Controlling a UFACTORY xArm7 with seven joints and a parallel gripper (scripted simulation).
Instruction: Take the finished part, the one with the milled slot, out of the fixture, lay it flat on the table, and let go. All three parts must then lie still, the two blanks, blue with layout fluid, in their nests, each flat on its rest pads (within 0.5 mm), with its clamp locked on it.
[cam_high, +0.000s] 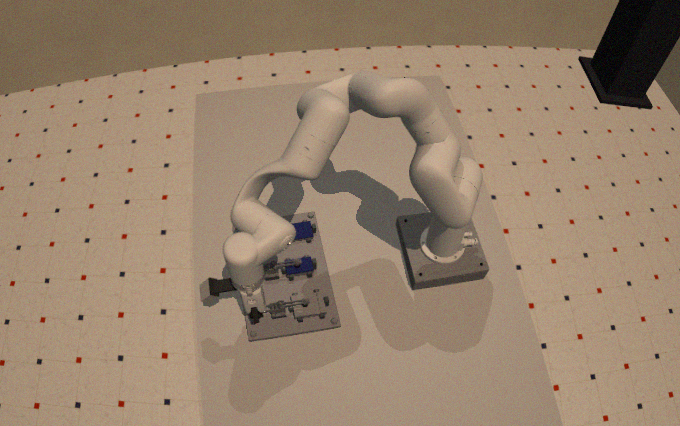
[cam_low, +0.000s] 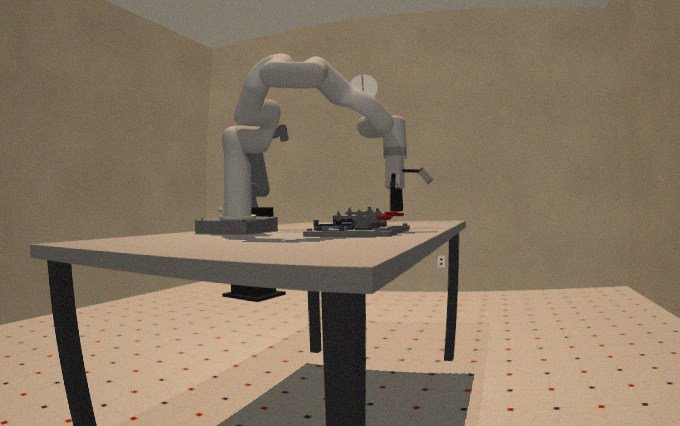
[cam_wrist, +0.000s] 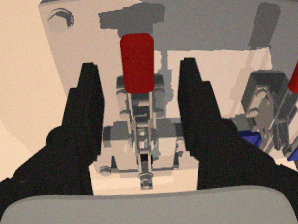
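Claw (cam_wrist: 140, 106) hangs half spread, pinching nothing, its fingers straddling the red clamp handle (cam_wrist: 137, 62) so it can be thrown first. Slotted part (cam_high: 307, 309) sits clamped in the fixture (cam_high: 293, 331), beside two blue blanks (cam_high: 302, 230).

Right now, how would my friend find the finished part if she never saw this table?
Find the grey fixture plate on the table, beside the white arm's base. Three parts sit in a row on it. Two are blue; the finished part is the plain grey one at the end, nearest the black tool.
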